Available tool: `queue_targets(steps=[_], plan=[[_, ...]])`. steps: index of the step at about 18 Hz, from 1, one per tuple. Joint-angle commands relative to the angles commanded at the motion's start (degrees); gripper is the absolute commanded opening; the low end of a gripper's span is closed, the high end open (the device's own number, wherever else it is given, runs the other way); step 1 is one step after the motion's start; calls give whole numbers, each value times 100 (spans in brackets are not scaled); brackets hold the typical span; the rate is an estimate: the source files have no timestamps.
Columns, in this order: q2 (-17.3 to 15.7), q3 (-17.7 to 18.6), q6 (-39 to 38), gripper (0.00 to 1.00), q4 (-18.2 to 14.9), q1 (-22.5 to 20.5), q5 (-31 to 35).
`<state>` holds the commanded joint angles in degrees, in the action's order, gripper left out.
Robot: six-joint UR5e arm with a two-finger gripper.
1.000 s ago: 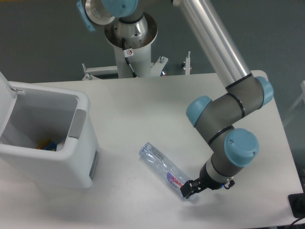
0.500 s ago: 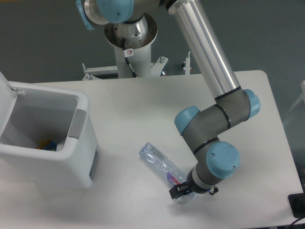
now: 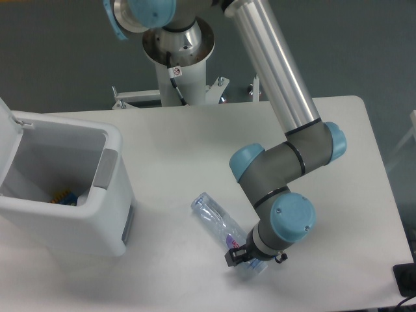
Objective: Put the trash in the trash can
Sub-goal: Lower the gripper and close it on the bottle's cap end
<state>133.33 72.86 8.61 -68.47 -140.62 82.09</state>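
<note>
A clear plastic bottle, the trash, lies flat on the white table, running from upper left to lower right, with a purple-and-red label near its lower end. My gripper points down over that labelled end, its dark fingers straddling the bottle. The jaws look open around it, and the bottle rests on the table. The white trash can stands at the left edge with its lid raised, well apart from the bottle. Small blue and orange bits lie inside it.
The arm's base column rises behind the table's far edge. My forearm slants across the table's middle right. A dark object sits off the table's front right corner.
My gripper and wrist have swept left along the bottle's lower end, from its tip to its label. The bottle has barely shifted. The trash can is as before.
</note>
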Motion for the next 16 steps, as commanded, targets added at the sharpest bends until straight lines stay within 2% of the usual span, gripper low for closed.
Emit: queue_targets(steps=[2, 4, 5, 7, 10, 14, 16], plan=[[0, 0, 0, 65, 9, 0, 0], [0, -9, 0, 61, 9, 0, -9], [0, -26, 0, 55, 9, 0, -17], [-17, -61, 9, 52, 9, 0, -18], [-114, -123, 105, 52, 26, -26, -35], [-219, -377, 105, 52, 149, -97, -79], [-368, -439, 105, 52, 263, -132, -123]])
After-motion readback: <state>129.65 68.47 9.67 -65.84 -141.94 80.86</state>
